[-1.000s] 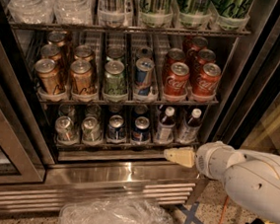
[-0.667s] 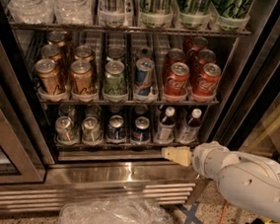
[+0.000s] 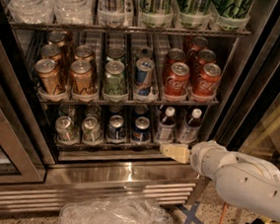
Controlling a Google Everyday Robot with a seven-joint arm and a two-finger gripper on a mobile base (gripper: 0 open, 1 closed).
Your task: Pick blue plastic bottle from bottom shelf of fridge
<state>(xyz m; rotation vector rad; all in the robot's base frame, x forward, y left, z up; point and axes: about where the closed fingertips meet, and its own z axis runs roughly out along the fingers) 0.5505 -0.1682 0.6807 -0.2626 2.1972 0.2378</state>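
Note:
Two small plastic bottles with white caps, dark necks and pale blue-white labels stand at the right end of the bottom shelf (image 3: 106,150) of the fridge (image 3: 124,174). One is on the left (image 3: 166,125) and one on the right (image 3: 190,125). I cannot tell which is the blue plastic bottle. My gripper (image 3: 168,150) is cream-coloured and points left on the white arm (image 3: 243,176). It sits just in front of the shelf's front rail, below the left bottle and apart from it.
Blue-and-silver cans (image 3: 128,128) and silver cans (image 3: 76,126) fill the bottom shelf's left lanes. The rack above holds gold, green and red cans (image 3: 177,79). The open glass door (image 3: 2,150) is at the right. A clear plastic bag (image 3: 117,216) lies on the floor.
My gripper and arm have moved a little left and up, closer to the bottom shelf's front rail below the bottles. Nothing in the fridge has moved.

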